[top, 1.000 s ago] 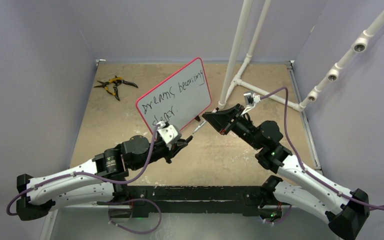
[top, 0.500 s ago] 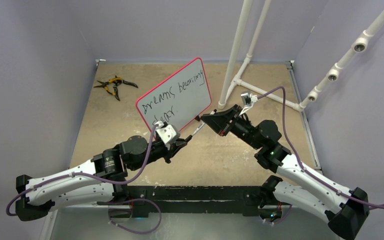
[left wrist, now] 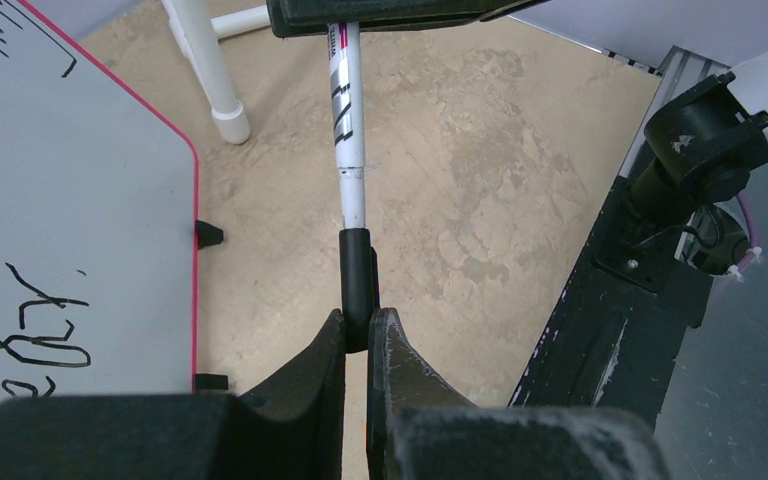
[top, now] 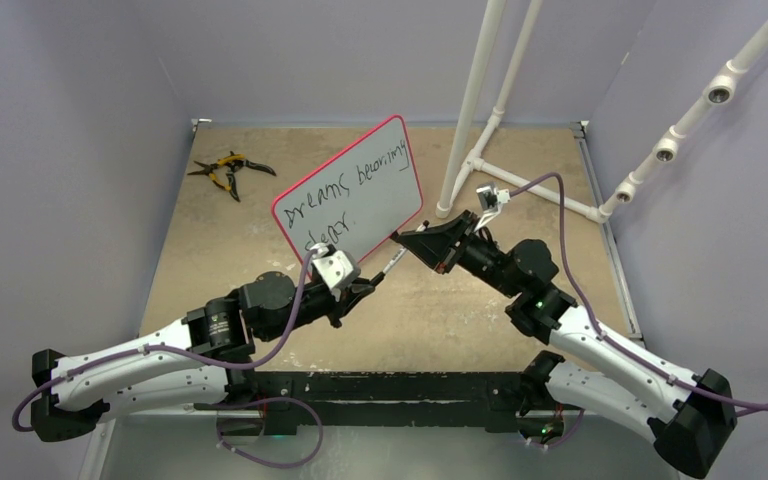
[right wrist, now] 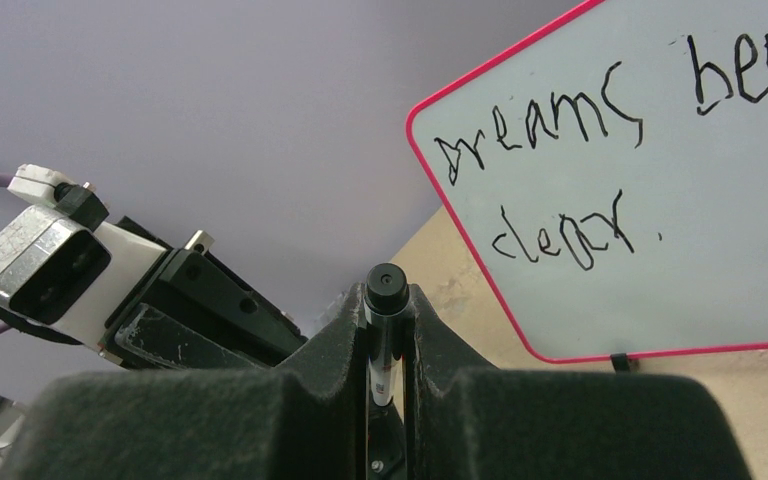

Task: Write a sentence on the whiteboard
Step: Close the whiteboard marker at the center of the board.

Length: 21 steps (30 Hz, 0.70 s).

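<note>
Tan tabletop (top: pixel 210 250) bears the standing whiteboard (top: pixel 385 205), the sentence (top: pixel 355 185) in black. Left gripper (left wrist: pixel 358 322) pinches the cap (left wrist: pixel 357 265) of a white marker (left wrist: pixel 350 140). Right gripper (right wrist: pixel 388 302) clamps the marker's other end.

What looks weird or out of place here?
Yellow pliers lie at the table's far left, no use for writing. The whiteboard stands slanted to the table edges. The left gripper and right gripper both clamp one marker.
</note>
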### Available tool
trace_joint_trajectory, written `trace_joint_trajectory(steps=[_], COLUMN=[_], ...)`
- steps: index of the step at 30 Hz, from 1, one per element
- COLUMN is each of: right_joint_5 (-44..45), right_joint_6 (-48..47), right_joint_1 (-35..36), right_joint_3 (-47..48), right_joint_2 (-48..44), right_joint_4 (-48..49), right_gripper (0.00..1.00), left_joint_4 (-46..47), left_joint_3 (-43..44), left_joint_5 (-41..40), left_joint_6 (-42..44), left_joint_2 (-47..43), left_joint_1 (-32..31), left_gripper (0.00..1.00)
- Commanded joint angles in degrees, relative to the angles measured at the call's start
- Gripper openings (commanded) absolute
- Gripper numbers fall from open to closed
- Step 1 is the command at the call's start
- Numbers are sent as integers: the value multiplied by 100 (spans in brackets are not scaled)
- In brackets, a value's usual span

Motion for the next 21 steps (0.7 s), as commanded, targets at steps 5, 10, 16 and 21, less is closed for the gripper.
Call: trace_joint_trajectory(steps=[5,10,16,21], right_joint_5=[-569,-650,-665,-740], right_joint_6=[639,1101,1260,1128], right_joint_1=[-4,-4,-4,21], right_joint_3=[-185,-343,-389,-340], right_joint_2=[236,369,438,484], right_joint_4=[812,1223,989,631], right_gripper=[0,0,0,0], left_joint_4=[355,638,1098,1448], left_joint_3=[-71,-110,-98,42], left_joint_5=[-59,-143,-275,-256], left_joint_6=[48,-59,-21,51], left_joint_2=[-111,-30,52,279], left_joint_1=[20,20,20,20], left_gripper=[0,0,0,0])
